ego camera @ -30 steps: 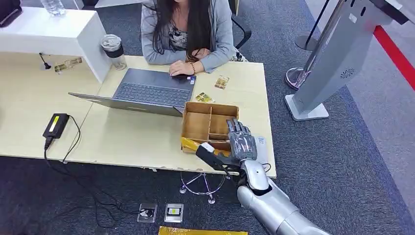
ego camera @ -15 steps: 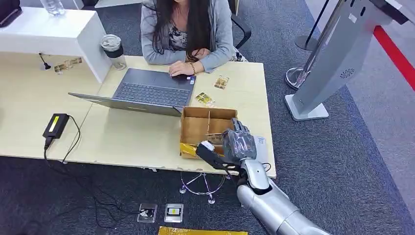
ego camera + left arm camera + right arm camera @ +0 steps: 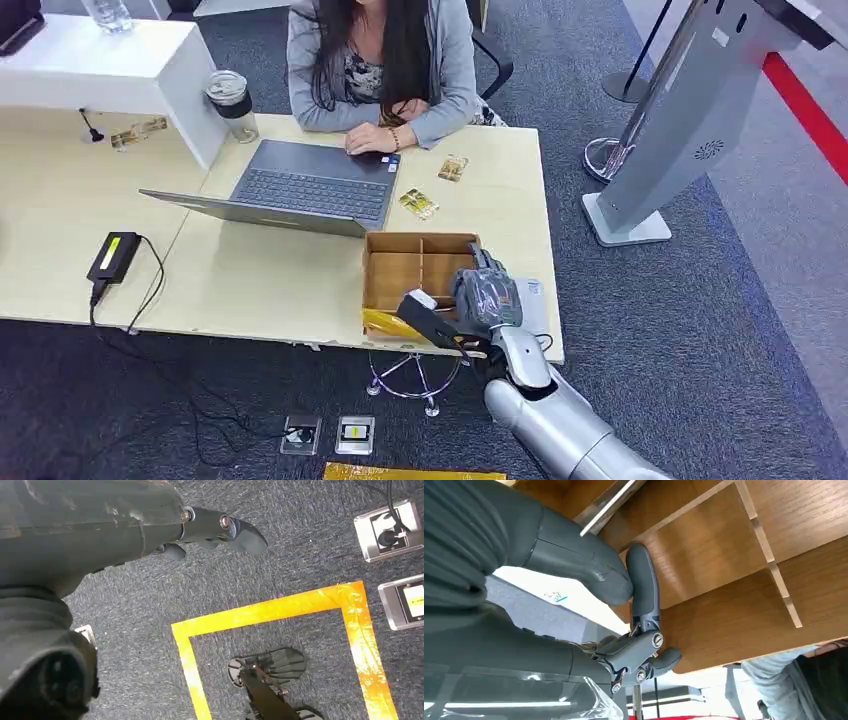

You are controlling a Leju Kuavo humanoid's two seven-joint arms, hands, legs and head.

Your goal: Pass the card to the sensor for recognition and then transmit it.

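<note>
Right hand (image 3: 487, 297) is curling its fingers into the near corner of the divided box (image 3: 417, 270); whether they are pinching a card, cannot tell. Risk: the hand is dragging the box along the table (image 3: 260, 275) instead of lifting a card. Left hand (image 3: 220, 530) is hanging over the floor, fingers curled on nothing.

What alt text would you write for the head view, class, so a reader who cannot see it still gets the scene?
The robot's right hand reaches into a divided wooden box at the near edge of a pale table. Across the table a person in a grey top rests a hand on an open laptop, with small cards lying nearby.
</note>
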